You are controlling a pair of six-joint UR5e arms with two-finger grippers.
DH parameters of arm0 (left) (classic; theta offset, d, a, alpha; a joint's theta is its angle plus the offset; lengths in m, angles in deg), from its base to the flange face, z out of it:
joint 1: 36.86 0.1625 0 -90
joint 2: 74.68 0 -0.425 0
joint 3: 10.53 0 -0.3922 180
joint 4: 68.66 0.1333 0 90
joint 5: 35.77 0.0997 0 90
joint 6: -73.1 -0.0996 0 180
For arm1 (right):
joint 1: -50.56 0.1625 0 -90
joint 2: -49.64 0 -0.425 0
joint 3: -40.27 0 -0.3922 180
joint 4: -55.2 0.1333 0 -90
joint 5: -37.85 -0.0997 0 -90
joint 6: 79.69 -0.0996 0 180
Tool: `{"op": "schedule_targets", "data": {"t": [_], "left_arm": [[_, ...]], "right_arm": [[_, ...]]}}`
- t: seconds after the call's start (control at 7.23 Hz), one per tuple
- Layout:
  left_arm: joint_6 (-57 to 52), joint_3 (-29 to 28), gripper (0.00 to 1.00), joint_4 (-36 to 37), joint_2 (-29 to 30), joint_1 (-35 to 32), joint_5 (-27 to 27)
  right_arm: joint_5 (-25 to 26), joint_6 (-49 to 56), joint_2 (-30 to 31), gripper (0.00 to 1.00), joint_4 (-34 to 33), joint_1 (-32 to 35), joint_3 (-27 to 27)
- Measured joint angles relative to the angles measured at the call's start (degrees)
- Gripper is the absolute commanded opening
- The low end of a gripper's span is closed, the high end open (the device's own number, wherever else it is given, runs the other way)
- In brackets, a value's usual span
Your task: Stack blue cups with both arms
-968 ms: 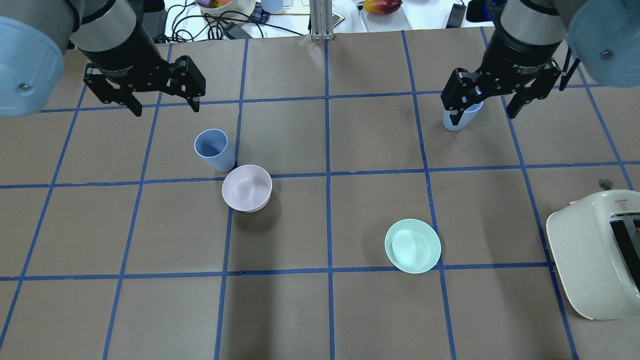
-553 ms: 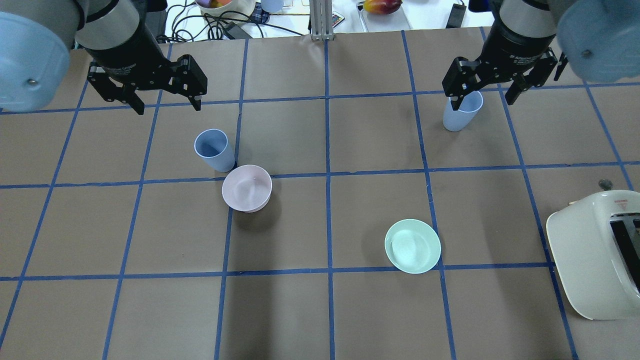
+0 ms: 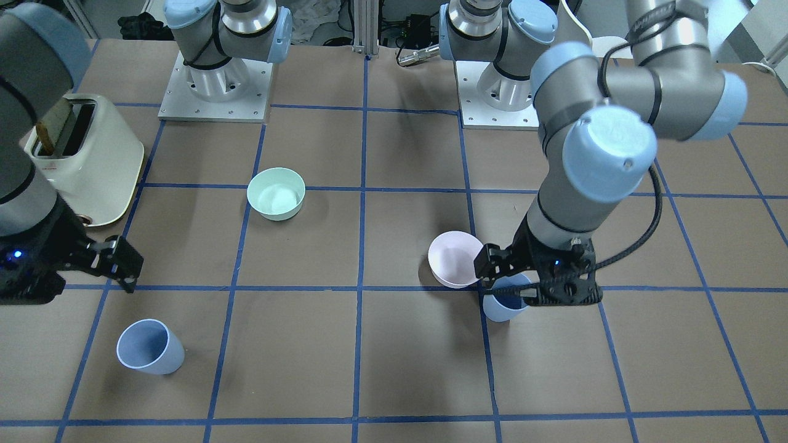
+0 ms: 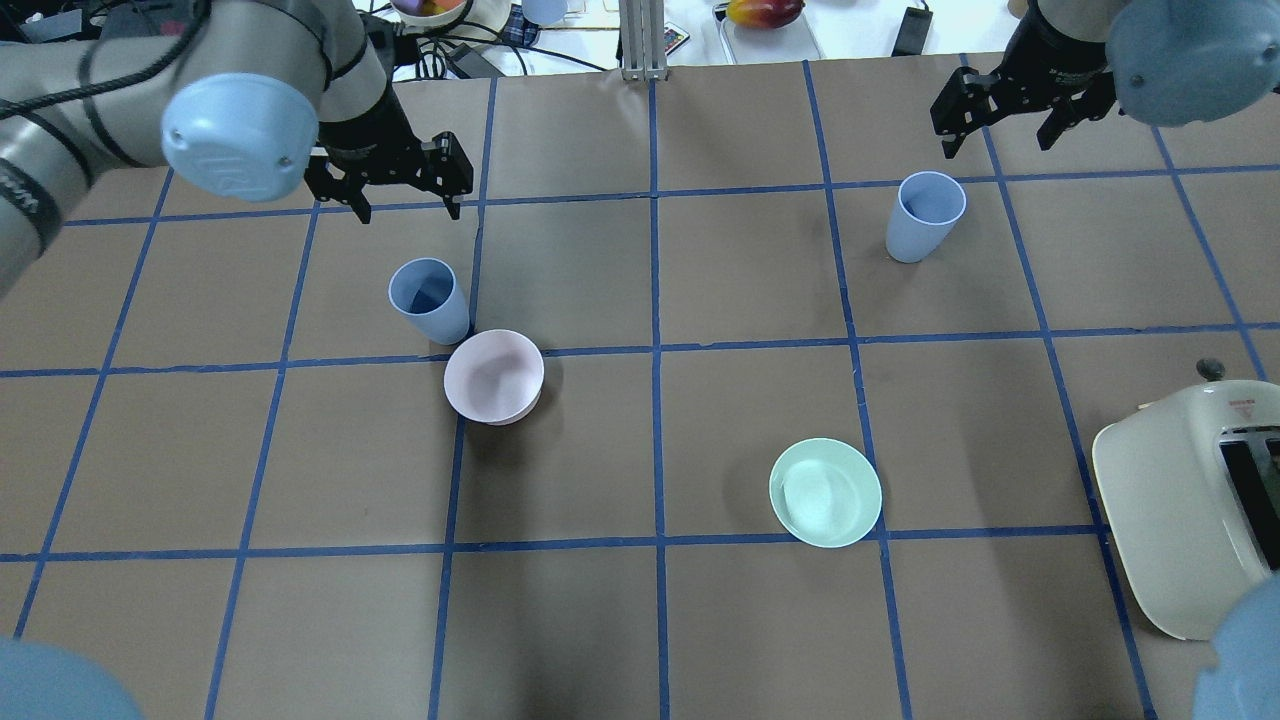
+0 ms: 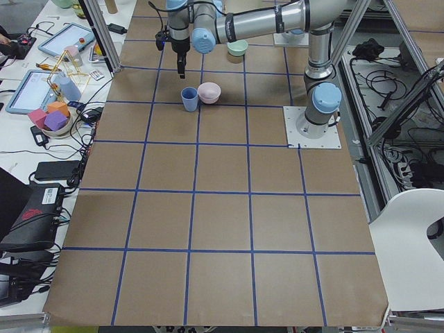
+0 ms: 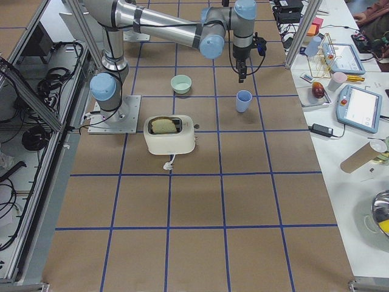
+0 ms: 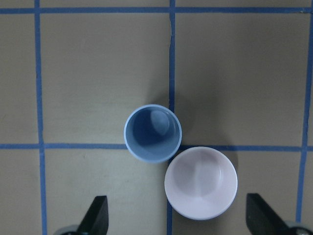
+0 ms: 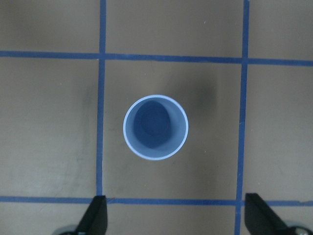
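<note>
Two blue cups stand upright and apart on the table. The left blue cup (image 4: 428, 298) touches the pink bowl (image 4: 494, 377); it also shows in the left wrist view (image 7: 152, 133) and half hidden in the front view (image 3: 505, 306). My left gripper (image 4: 410, 207) is open and empty, above and just beyond this cup. The right blue cup (image 4: 925, 215) stands alone and shows in the right wrist view (image 8: 155, 127) and the front view (image 3: 148, 347). My right gripper (image 4: 997, 140) is open and empty, beyond and above it.
A mint-green bowl (image 4: 825, 492) sits near the middle right. A cream toaster (image 4: 1190, 500) stands at the right edge. Cables and clutter lie beyond the far edge of the table (image 4: 640, 640).
My right gripper has moved lower and toward the far edge. My left gripper has shifted right, to a spot beyond the left cup. Both cups stay put.
</note>
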Motion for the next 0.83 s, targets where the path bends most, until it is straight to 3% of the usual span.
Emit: {"op": "schedule_targets", "data": {"t": [0.41, 0.55, 0.69, 0.83], "left_arm": [[-0.01, 0.76, 0.62, -0.01, 5.67, -0.36, -0.21], [0.08, 0.98, 0.27, -1.34, 6.04, -0.46, -0.65], [0.08, 1.09, 0.00, -2.05, 6.29, -0.47, -1.19], [0.00, 1.02, 0.00, -2.32, 6.65, -0.47, -1.31]], "right_arm": [[-0.05, 5.51, -9.99, 1.00, -4.17, -1.17, 7.08], [-0.03, 5.87, -11.82, 1.00, -6.04, -1.52, 7.37], [0.08, 6.03, -12.84, 1.00, -6.60, -1.72, 7.14], [0.14, 6.15, -13.46, 1.00, -6.31, -1.83, 6.67]]}}
